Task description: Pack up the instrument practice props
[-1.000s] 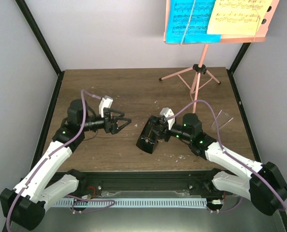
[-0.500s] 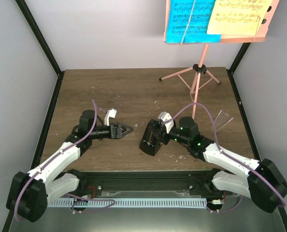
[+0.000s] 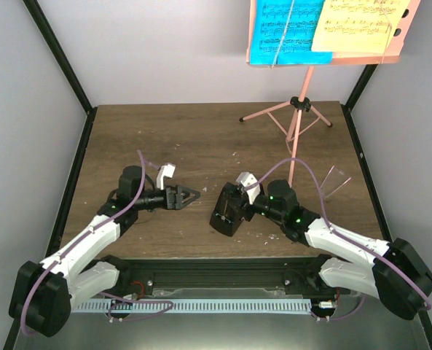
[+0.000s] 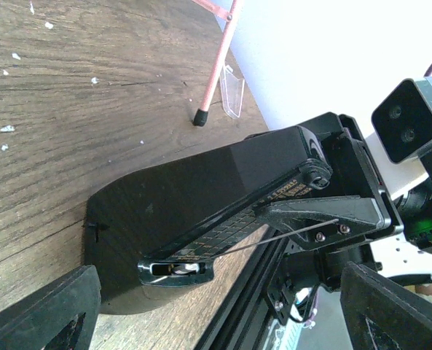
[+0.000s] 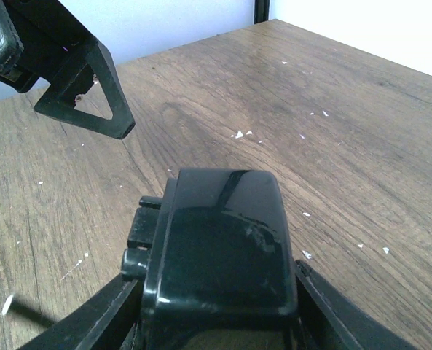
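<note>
Your right gripper (image 3: 235, 205) pinches the small glossy black pyramid-shaped metronome (image 3: 221, 216), holding it upright, while toward nine o'clock your left gripper (image 3: 193, 195) sits spread, probably to receive it.

**Colour key.** The tripod music stand (image 3: 304, 86) is showing pink throughout, its desk (image 3: 398, 49) patterned with punched round holes. One page (image 3: 281, 33) is appearing cyan and the other page (image 3: 358, 25) pale yellow, both carrying dark printed notation. The metronome (image 3: 226, 211) is gleaming glossy black. The table (image 3: 201, 138) is displaying dark brown wood grain flecked with white specks. The arms (image 3: 84, 244) are showing white links and black joints.
</note>
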Tool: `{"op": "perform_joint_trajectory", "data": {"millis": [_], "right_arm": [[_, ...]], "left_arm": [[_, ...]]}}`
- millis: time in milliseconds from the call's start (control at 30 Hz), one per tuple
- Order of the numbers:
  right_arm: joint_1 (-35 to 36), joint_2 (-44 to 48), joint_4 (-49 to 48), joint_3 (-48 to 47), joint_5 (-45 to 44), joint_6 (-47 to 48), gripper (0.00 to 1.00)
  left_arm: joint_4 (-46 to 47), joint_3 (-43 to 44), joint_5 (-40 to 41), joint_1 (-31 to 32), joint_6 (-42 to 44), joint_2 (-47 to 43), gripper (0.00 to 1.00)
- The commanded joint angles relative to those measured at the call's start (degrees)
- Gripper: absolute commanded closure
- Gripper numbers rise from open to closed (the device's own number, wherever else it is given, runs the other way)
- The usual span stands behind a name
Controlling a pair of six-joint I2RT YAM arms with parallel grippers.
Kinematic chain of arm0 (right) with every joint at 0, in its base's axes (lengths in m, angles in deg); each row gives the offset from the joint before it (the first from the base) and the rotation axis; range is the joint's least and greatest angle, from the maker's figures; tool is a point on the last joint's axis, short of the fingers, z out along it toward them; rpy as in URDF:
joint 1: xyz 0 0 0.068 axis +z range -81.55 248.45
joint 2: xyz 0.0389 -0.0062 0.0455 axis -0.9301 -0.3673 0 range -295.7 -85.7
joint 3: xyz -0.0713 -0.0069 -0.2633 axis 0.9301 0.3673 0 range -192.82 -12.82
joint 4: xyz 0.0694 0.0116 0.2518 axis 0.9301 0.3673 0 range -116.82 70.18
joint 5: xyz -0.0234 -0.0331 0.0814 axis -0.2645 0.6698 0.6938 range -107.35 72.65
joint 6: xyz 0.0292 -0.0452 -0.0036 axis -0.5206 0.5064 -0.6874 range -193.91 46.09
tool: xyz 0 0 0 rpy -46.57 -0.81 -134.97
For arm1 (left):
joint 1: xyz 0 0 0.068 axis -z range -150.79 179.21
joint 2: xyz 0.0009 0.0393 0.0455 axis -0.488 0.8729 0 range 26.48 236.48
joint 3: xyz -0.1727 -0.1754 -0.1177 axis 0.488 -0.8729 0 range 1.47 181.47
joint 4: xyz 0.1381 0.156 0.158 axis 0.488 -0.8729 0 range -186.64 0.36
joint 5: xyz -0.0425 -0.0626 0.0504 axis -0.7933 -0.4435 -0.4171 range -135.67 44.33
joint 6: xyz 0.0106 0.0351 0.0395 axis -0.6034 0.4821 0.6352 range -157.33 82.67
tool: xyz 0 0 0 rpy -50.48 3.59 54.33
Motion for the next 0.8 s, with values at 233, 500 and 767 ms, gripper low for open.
{"op": "perform_joint_trajectory", "data": {"millis": [233, 500, 767], "right_arm": [[0.7, 5.3, 0.5, -1.1, 0.5, -3.0, 0.22], [0.7, 15.7, 8.9, -3.0, -4.7, -7.2, 0.00], [0.7, 18.6, 5.1, -3.8, 1.0, -16.5, 0.00]], "left_arm": [[-6.3, 4.6, 5.0, 0.1, 5.0, -4.0, 0.09], [-26.5, 23.8, 18.9, -1.4, 16.7, -2.7, 0.06], [-28.3, 35.6, 25.2, -10.2, 21.2, 3.8, 0.03]]}}
